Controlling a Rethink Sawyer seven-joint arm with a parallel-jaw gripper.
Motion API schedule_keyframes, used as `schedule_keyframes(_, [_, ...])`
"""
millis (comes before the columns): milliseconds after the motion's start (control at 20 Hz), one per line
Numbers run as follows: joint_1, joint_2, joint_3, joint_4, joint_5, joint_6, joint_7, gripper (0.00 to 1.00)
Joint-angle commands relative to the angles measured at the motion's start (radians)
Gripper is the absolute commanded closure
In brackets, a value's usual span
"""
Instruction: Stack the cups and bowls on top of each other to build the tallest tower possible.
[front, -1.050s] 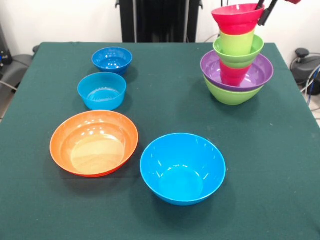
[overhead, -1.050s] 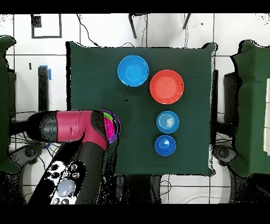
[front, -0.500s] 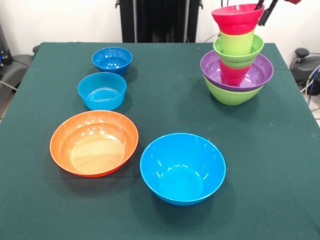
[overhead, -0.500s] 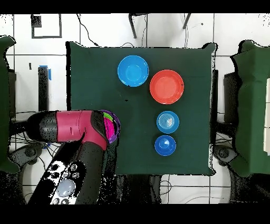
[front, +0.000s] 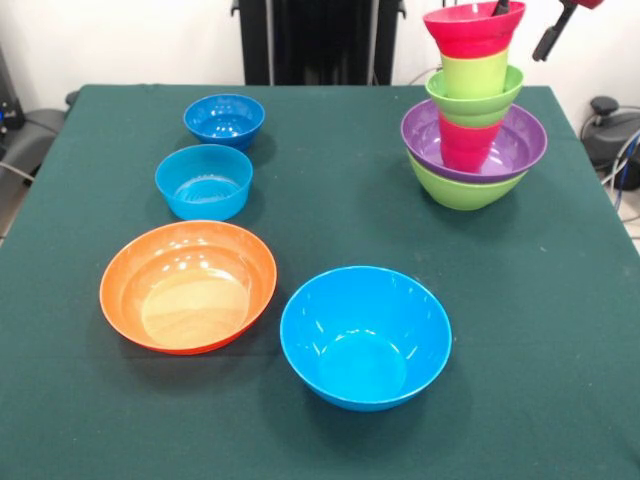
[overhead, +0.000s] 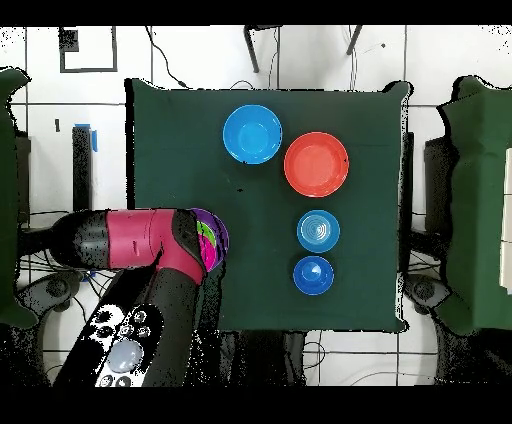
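Observation:
The tower (front: 470, 150) stands at the right rear of the table in the front view. Its base is a large lime-green bowl (front: 460, 190) holding a purple bowl (front: 515, 150). Above these come a red cup (front: 466, 143), a small lime bowl (front: 475, 103), a lime cup (front: 474, 73) and a pink-red small bowl (front: 474, 30) on top. My gripper (front: 527, 20) is open at the top bowl's right rim. One finger (front: 500, 7) is inside the bowl and the other is outside, clear of it. From overhead my arm (overhead: 140, 240) hides most of the tower (overhead: 212, 240).
Loose on the green table (front: 320, 210) are a small dark blue bowl (front: 224, 118), a small light blue bowl (front: 204, 180), a large orange bowl (front: 188, 285) and a large light blue bowl (front: 365, 335). They all show overhead.
My fingers have spread apart at the pink-red bowl's rim, letting it go. The upper pieces of the tower have shifted slightly.

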Motion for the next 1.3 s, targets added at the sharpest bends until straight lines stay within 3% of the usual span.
schedule_keyframes(50, [-0.005,0.006,0.063,0.048,-0.037,-0.042,0.077,0.00])
schedule_keyframes(450, [-0.006,0.005,0.063,0.043,-0.043,-0.038,0.067,0.00])
schedule_keyframes(900, [-0.012,-0.061,0.053,0.037,-0.048,0.066,0.024,0.00])
schedule_keyframes(1300, [-0.022,-0.085,0.056,0.034,-0.057,0.097,0.005,0.00])
